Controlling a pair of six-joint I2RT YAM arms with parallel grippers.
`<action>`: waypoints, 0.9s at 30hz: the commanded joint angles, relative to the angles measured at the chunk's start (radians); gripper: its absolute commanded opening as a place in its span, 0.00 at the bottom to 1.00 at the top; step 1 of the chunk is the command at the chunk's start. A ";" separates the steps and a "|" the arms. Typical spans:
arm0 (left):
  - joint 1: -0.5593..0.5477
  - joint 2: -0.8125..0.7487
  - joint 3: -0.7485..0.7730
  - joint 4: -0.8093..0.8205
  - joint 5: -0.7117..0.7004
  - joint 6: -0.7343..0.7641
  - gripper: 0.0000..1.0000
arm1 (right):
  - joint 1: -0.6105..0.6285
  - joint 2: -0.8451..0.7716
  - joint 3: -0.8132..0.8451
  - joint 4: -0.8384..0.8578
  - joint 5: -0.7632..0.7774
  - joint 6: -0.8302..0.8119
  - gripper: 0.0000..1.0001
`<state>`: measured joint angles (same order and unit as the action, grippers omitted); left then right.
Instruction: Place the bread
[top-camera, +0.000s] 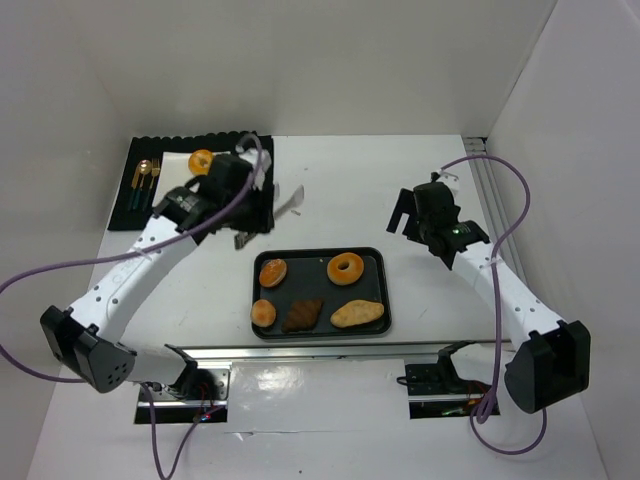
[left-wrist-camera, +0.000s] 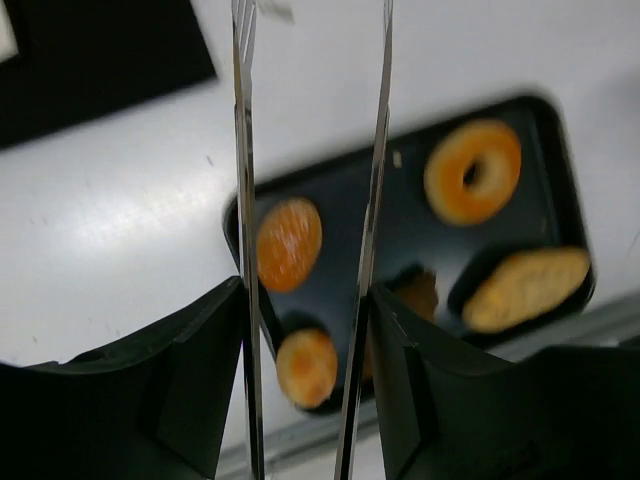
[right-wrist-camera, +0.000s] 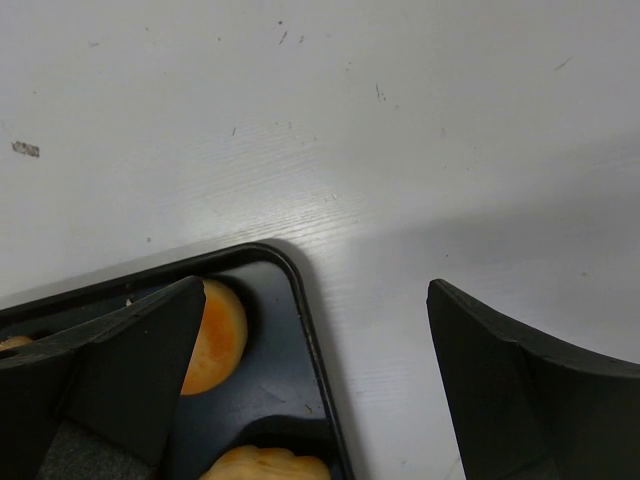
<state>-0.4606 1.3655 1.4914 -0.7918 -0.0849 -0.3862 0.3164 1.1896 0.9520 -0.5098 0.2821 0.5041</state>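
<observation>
Left gripper (top-camera: 255, 205) clamps empty tongs (top-camera: 287, 203) just beyond the tray (top-camera: 383, 290), five breads (top-camera: 273, 272) inside, one donut (top-camera: 200, 160) on the far-left mat (top-camera: 225, 143), right gripper (right-wrist-camera: 316, 288) wide and empty, so next, I reckon, lower onto a bun.

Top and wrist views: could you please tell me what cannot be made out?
Tongs: tips cut off, left wrist view's top edge.
Dark pastry: left wrist view, partly behind a tong blade.
Tray: right wrist view, mostly cut off at the lower left.
Gold cutlery: top view, too small.
</observation>
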 joint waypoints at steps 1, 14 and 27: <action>-0.136 -0.080 -0.092 -0.128 -0.002 0.061 0.62 | 0.004 -0.051 0.039 0.004 0.026 -0.001 0.99; -0.490 -0.158 -0.192 -0.314 0.013 -0.128 0.66 | 0.004 -0.032 0.037 0.002 -0.003 -0.001 0.99; -0.536 -0.126 -0.299 -0.350 -0.009 -0.184 0.73 | 0.004 -0.031 0.037 0.021 -0.024 -0.001 0.99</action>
<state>-0.9920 1.2278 1.2179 -1.1439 -0.0875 -0.5533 0.3164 1.1618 0.9520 -0.5098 0.2623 0.5041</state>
